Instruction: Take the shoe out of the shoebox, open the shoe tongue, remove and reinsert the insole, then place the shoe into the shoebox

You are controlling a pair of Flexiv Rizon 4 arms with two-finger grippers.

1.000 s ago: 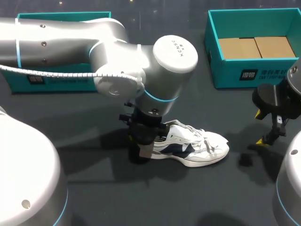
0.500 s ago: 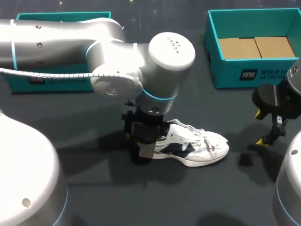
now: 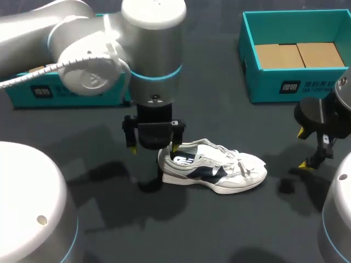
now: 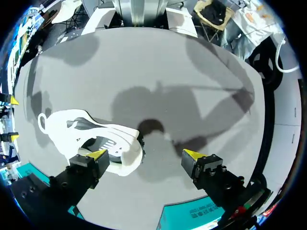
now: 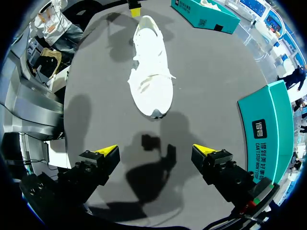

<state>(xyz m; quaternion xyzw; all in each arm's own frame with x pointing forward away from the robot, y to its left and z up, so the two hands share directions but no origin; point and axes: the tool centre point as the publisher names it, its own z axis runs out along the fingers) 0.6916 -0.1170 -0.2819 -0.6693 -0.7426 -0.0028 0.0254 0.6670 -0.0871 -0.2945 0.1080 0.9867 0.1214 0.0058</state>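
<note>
L gripper [image 4: 146, 154] spread wide over the heel of shoe [image 3: 214, 167], gripping nothing; shoe sits on its sole on table [image 3: 219, 230], toe twd R gripper [image 5: 156, 150]; R gripper also spread, empty, near toe; open shoebox [image 3: 274, 82] at far right, well apart.

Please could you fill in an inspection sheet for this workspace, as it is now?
Surface: dark table, bare apart from shadows.
Job's things: white shoe stands on its sole mid-table, outside the open teal shoebox; cardboard shows inside the box.
Clutter: second teal box behind the left arm.
Grippers: left pincer open, at the shoe's heel; right pincer open, apart from the toe.
Cables: white cable runs along the left arm.
Surroundings: hall with stands, equipment and people beyond the table.
</note>
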